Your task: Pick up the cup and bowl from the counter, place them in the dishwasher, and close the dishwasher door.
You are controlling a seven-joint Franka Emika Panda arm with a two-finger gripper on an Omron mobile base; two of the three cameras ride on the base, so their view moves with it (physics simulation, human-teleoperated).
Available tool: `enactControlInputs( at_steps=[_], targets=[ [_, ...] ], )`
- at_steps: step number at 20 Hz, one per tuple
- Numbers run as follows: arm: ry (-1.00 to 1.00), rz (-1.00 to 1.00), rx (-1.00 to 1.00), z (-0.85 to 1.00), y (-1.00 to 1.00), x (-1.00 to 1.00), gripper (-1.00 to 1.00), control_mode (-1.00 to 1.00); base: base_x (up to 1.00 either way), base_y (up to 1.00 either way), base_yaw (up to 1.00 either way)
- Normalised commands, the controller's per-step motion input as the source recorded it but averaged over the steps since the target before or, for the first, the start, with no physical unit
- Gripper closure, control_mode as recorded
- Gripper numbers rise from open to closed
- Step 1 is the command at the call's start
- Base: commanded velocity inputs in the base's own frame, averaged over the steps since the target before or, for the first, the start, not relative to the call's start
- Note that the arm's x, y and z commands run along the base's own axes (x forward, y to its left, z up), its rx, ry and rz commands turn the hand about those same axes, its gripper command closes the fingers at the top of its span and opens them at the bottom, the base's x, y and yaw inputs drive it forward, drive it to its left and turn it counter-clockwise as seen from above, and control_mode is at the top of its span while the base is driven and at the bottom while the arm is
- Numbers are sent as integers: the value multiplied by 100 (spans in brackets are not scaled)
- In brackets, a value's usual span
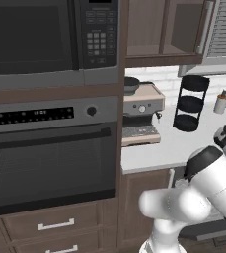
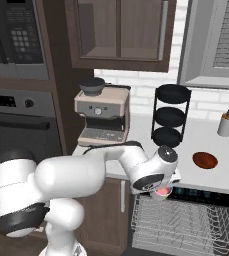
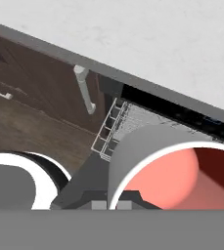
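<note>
I have the cup (image 3: 182, 180) pinched between my jaws, which are drawn in as tight as the cup allows; it fills the space right at my fingertips, grey outside with a white rim and a pink inside. In the right base view my gripper (image 2: 161, 192) hangs just past the edge of the counter (image 2: 221, 175), over the far left corner of the wire rack (image 2: 186, 225) of the open dishwasher (image 2: 206, 197).

The bowl (image 2: 205, 160) sits on the counter, off to the side of my jaws and higher than them, untouched. It is well clear of the black three-tier stand (image 2: 170, 116) and the small bottle (image 2: 226, 123) behind it.

My guess is I am about to lower the cup into the rack. The worry is where I am: so near the rack's corner that the cup could catch the frame or land on the tines at a tilt and tip over once I let go. The counter edge is close above my jaws too, so any lift or swing could knock my wrist against it. I cannot see how deep my hold on the cup is, so a bump might twist it loose. The door cannot be closed until the bowl is in.
</note>
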Motion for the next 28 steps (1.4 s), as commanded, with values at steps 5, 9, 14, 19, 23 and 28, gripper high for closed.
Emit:
enactControlInputs(
  at_steps=[5,9,14,19,23,28],
  targets=[
    [3,0,17,-74,-39,-35,100,-100,0,0,0],
    [-2,-6,36,-46,-53,-6,100,-100,0,0,0],
    [-10,-2,25,-25,-17,6,100,-100,0,0,0],
    [-7,0,4,-23,-8,34,100,-100,0,0,0],
    [-5,0,0,-33,-1,46,100,-100,0,0,0],
    [1,0,0,-48,0,62,100,-100,0,0,0]
  ],
)
